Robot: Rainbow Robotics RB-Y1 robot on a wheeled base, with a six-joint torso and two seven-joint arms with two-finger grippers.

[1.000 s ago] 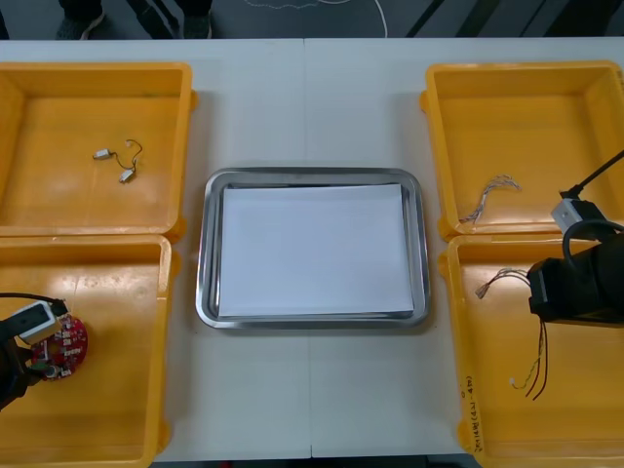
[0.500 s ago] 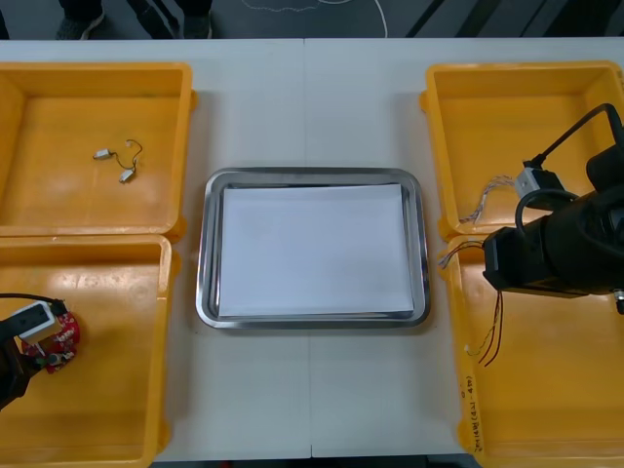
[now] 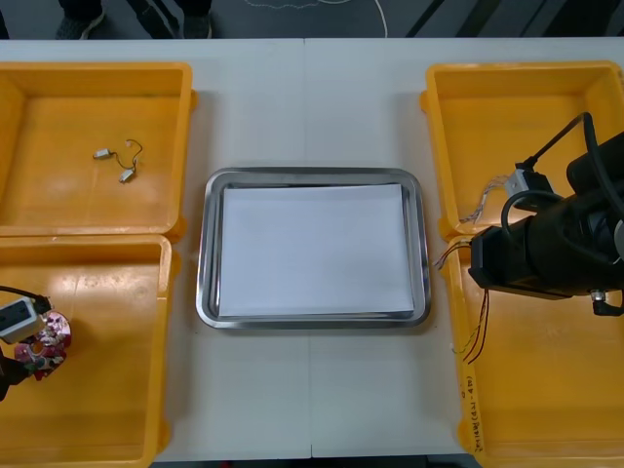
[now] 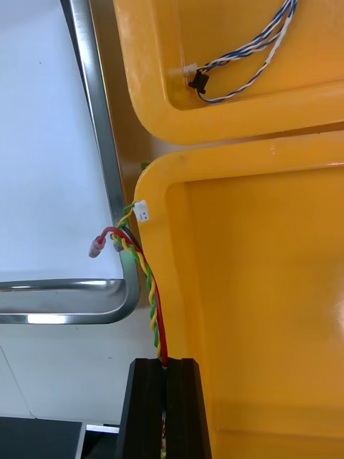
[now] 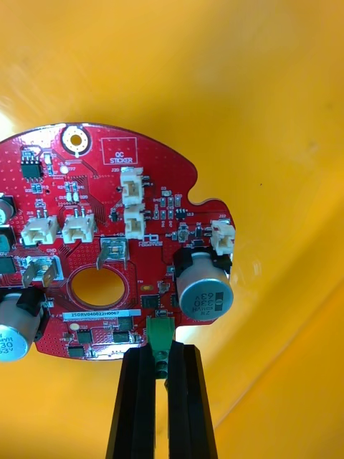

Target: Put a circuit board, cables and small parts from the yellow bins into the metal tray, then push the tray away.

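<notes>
loading step. a red and yellow cable [image 4: 153, 308] is being clamped by the right gripper [image 4: 163, 362] at the rim of the near right yellow bin [image 3: 546, 409], beside the metal tray [image 3: 310, 175]; a red circuit board [image 5: 107, 244] by the left gripper [image 5: 159, 348] over the near left bin [image 3: 107, 390]. next, judged: carrying both over the tray.

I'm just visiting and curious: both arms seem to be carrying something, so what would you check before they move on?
1. Right tool shut on the cable: ok.
2. Left tool shut on the board: ok, at its edge.
3. Tray has room: ok, its white inside is bare.
4. Cable free of the right bin's rim: cannot tell; its ends hang beside it.
5. Board off the left bin's floor: cannot tell.
</notes>
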